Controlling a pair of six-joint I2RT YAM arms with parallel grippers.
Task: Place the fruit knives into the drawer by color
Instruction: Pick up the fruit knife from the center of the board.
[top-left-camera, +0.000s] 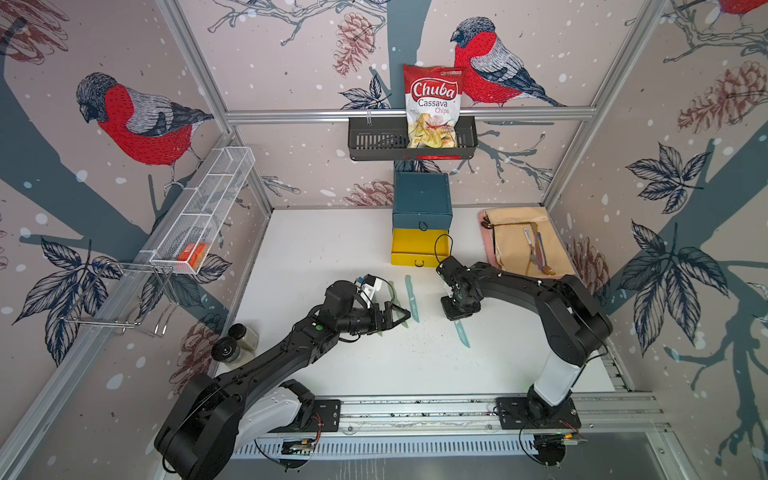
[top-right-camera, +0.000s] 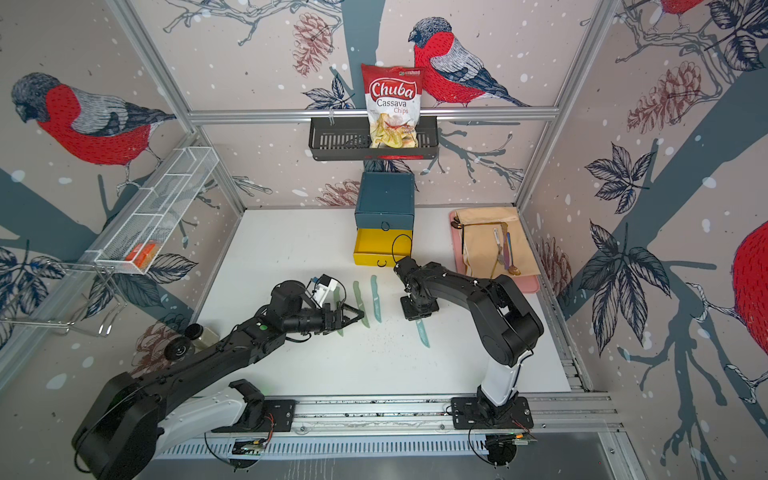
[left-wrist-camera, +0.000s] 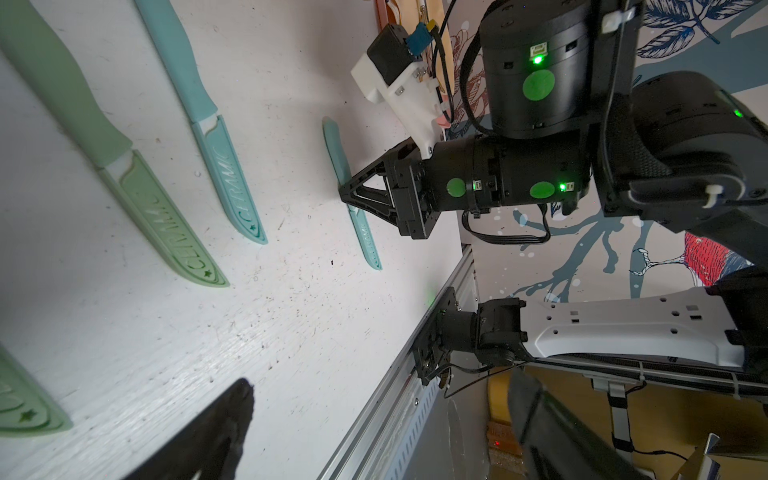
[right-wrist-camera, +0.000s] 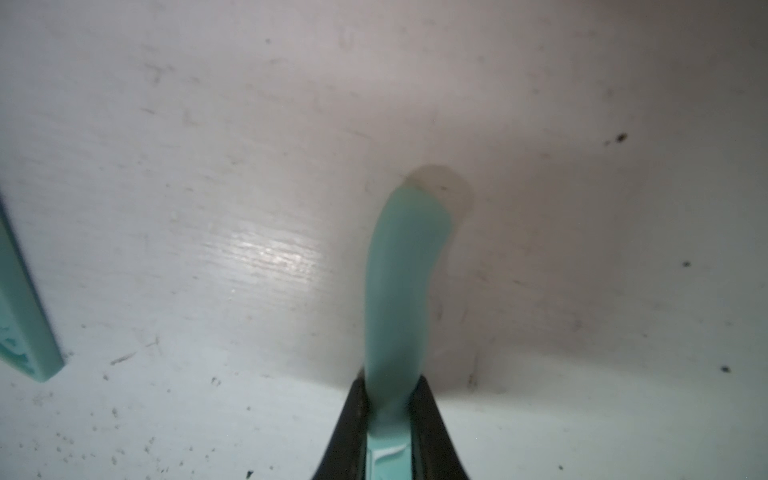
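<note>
Teal knife (right-wrist-camera: 399, 291): on table (right-wrist-camera: 208, 145), clamped between right gripper (right-wrist-camera: 388, 386) fingers near handle-blade joint, handle poking ahead of tips. Second teal knife (top-left-camera: 411, 297) near gripper, toward left arm; green knife (top-right-camera: 360, 303) beyond it. Left gripper (top-left-camera: 403, 316) spread wide, empty, over green knife. Drawer (top-left-camera: 422, 199) just past right wrist, lower yellow tray pulled out.

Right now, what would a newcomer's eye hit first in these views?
The red chips bag standing in the black basket on the back wall, then the chest below with a yellow drawer pulled open. Mid-table, the right gripper is clamped on a teal knife.
</note>
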